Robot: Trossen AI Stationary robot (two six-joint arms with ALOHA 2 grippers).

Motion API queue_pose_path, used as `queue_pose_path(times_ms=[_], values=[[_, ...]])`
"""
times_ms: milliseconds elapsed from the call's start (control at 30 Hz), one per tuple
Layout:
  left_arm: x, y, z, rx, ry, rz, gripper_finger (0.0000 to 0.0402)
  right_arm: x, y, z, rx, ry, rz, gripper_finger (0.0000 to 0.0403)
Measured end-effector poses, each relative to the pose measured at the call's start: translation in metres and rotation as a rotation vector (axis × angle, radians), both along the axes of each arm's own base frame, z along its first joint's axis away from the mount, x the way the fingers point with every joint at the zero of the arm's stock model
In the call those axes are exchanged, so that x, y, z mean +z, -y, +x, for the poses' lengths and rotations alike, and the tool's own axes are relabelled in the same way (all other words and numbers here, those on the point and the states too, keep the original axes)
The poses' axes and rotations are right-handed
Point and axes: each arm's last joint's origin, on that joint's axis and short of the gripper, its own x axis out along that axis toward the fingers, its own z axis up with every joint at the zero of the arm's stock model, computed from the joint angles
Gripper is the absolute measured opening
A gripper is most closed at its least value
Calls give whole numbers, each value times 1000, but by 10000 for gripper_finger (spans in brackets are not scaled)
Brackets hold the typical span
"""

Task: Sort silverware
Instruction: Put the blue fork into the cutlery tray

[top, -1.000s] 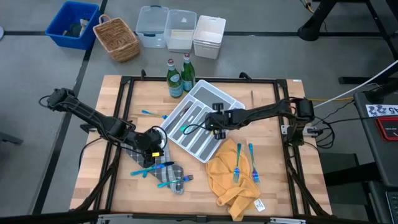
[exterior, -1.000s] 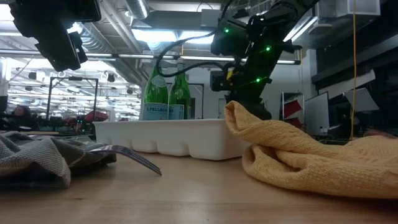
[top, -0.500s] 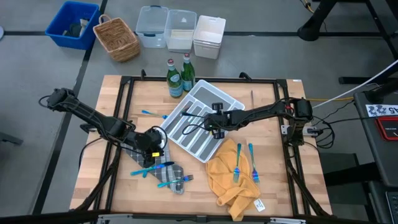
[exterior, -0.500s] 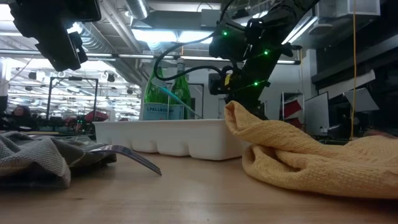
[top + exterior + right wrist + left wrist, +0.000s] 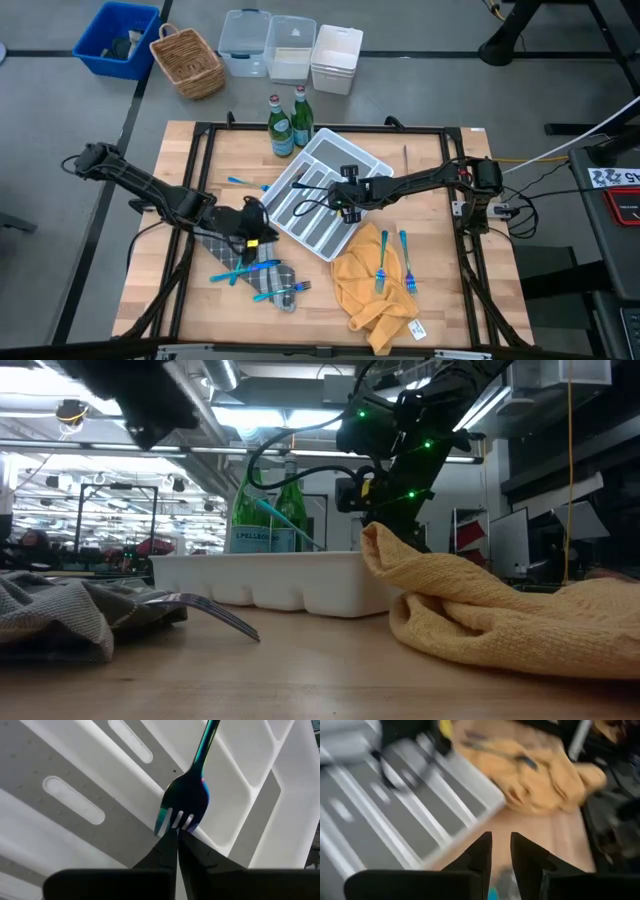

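A white divided tray lies slantwise at the table's middle. My right gripper is over it, shut on a teal fork; the fork's handle shows above the tray's wall in the low view. My left gripper hangs just left of the tray, its fingers a narrow gap apart and empty. Blue and teal utensils lie on a grey checked cloth. Two forks lie on a yellow cloth. One blue utensil lies on the bare wood. My right gripper pinches the fork's tines between the free ends of its two shut fingers. The fingers lie along the fork, and the handle points away from them over the tray's compartments. In the low view the handle slants upward; the tray wall hides its lower end.
Two green bottles stand at the tray's far side. A thin dark stick lies right of the tray. Beyond the table stand a wicker basket, a blue bin and white containers.
My left gripper has gone toward the table's right and far edges, from over the grey cloth to the tray's left edge. The fork in my right gripper has tipped up, and its handle now shows above the tray's wall.
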Motion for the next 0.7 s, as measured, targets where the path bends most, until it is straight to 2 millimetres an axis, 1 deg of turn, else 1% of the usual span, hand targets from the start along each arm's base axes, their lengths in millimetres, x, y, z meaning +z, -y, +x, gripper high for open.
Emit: queue_pose_path(times_ms=[167, 367, 500, 600, 700], values=[[4, -23, 7, 186, 59, 126, 60, 0, 0, 0, 0, 0, 1, 21], [13, -66, 17, 391, 133, 153, 60, 0, 0, 0, 0, 0, 1, 21], [15, -98, 17, 462, 157, 101, 60, 0, 0, 0, 1, 0, 1, 21], [13, -119, 16, 460, 158, -15, 60, 0, 0, 0, 1, 0, 1, 21], [8, -136, 15, 441, 136, -123, 60, 0, 0, 0, 1, 0, 2, 21]])
